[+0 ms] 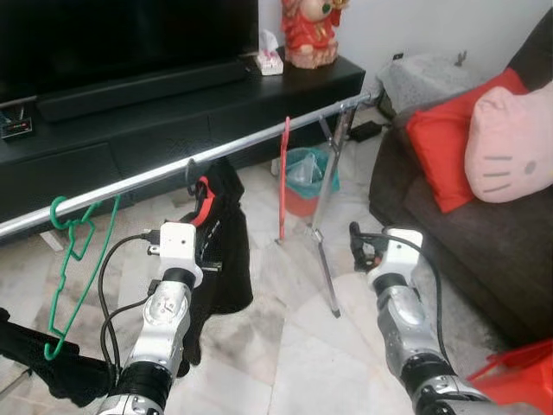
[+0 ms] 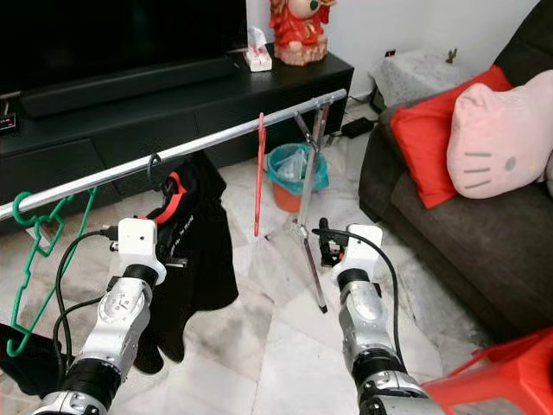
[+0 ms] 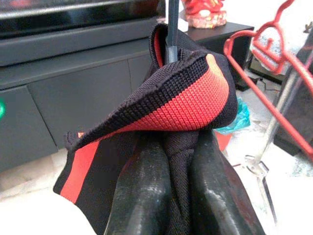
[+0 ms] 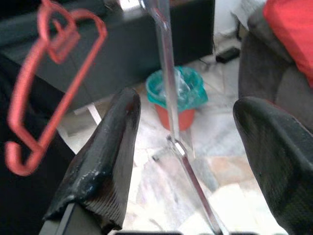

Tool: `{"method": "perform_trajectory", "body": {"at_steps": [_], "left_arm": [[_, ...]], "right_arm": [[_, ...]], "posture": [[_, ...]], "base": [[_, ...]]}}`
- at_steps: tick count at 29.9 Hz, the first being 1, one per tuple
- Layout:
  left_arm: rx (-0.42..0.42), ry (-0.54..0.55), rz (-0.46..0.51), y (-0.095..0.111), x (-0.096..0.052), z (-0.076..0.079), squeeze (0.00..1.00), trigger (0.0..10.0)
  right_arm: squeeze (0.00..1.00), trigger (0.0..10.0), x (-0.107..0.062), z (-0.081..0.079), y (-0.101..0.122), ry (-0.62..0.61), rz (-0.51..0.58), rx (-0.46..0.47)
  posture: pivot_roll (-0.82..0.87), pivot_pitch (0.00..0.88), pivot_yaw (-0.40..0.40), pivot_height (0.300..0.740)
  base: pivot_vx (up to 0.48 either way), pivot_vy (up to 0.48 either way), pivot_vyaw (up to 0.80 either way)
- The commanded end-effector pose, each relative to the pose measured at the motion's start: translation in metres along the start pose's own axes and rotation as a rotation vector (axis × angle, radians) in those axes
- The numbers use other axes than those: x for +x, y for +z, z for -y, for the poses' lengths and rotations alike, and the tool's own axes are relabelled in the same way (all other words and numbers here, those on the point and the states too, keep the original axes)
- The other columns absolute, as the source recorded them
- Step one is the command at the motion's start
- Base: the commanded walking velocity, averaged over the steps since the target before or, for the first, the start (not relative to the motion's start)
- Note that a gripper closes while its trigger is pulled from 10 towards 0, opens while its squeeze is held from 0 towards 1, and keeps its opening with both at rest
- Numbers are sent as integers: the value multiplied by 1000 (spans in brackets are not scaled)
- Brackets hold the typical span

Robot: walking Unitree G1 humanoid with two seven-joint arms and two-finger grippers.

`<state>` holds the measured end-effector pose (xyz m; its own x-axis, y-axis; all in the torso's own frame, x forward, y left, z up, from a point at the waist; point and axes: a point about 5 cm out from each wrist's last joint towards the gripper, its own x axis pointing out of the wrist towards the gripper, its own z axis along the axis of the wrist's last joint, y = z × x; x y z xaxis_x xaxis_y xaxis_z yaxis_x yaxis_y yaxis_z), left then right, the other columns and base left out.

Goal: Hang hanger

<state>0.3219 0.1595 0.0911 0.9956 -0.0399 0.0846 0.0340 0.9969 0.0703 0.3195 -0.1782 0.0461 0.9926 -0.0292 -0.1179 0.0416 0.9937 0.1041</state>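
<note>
Pale marble floor tiles (image 1: 285, 346) fill the lower middle of the frame, and both silver arms rise from the bottom edge. At lower left the left gripper (image 3: 171, 196) reaches forward and up, its two black fingers (image 3: 142, 186) clamped together on a fold of the black garment with a red stripe (image 1: 220, 233), which hangs from a dark hanger hook (image 1: 190, 173) on the metal clothes rail (image 1: 259, 138). At lower right the right gripper (image 4: 186, 161) is held forward with its fingers (image 4: 105, 161) spread wide apart and nothing between them, pointing toward the rail's slanted support leg (image 1: 324, 251). Three hangers sit on the rail: a green hanger (image 1: 73, 259) at far left, bare, the dark one carrying the garment in the middle, and a red hanger (image 1: 283, 177) seen edge-on to the right, also bare. A red stool corner (image 1: 518, 380) shows at the bottom right edge. Further back, just beside the support leg, stands an orange bin with a teal liner (image 1: 304, 177). On the right a dark sofa (image 1: 449, 233) holds two cushions, a red cushion (image 1: 449, 143) and a pink cat-face cushion (image 1: 510, 143). Across the upper left runs a black TV cabinet (image 1: 173, 121) bearing a soundbar (image 1: 138, 86), a tissue box (image 1: 270, 59) and a red figurine (image 1: 309, 30).
</note>
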Motion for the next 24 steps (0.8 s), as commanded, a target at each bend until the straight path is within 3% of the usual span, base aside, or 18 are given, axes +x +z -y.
{"method": "perform_trajectory", "body": {"at_steps": [1,2,3,5,6,7,8,10,11,12,14,24], "left_arm": [[7,-4,77,15,5,1,0,10000],[6,-4,79,16,5,1,0,10000],[6,-4,79,16,5,1,0,10000],[4,0,80,16,4,1,0,10000],[3,3,80,15,4,0,0,10000],[3,3,80,15,4,0,0,10000],[2,6,81,15,4,0,0,10000],[3,8,83,16,4,-1,0,10000],[5,19,99,20,6,-3,0,10000],[6,24,106,22,6,-4,0,10000],[-1,31,116,24,6,-6,0,10000],[0,39,112,26,6,-7,0,10000]], "right_arm": [[0,10000,-15,18,-24,-80,-109,-22],[0,10000,-22,28,-35,-135,-166,-53],[0,10000,-22,28,-35,-135,-166,-53],[0,10000,-49,57,-65,-315,-353,-77],[0,10000,-68,69,-83,-403,-463,-30],[0,10000,-68,69,-83,-403,-463,-30],[0,10000,-80,75,-94,-453,-530,10],[0,10000,-90,76,-103,-462,-582,28],[0,10000,-103,68,-117,-365,-658,-39],[0,10000,-107,65,-122,-353,-677,-44],[0,10000,-114,62,-128,-359,-712,-18],[0,10000,-121,52,-137,-281,-757,-37]], "posture": [[-13,53,-24,740],[-13,53,-24,740],[-13,53,-24,740],[-25,51,-27,740],[-27,54,-28,740],[-27,54,-28,740],[-27,54,-28,740],[-26,56,-28,740],[-21,64,-32,740],[-20,65,-33,740],[-18,67,-34,740],[-17,75,-36,740]], "base": [[292,0,0],[289,0,0],[289,0,0],[291,0,0],[285,0,0],[285,0,0],[285,0,0],[281,0,0],[255,0,0],[0,0,0],[0,0,0],[0,0,0]]}}
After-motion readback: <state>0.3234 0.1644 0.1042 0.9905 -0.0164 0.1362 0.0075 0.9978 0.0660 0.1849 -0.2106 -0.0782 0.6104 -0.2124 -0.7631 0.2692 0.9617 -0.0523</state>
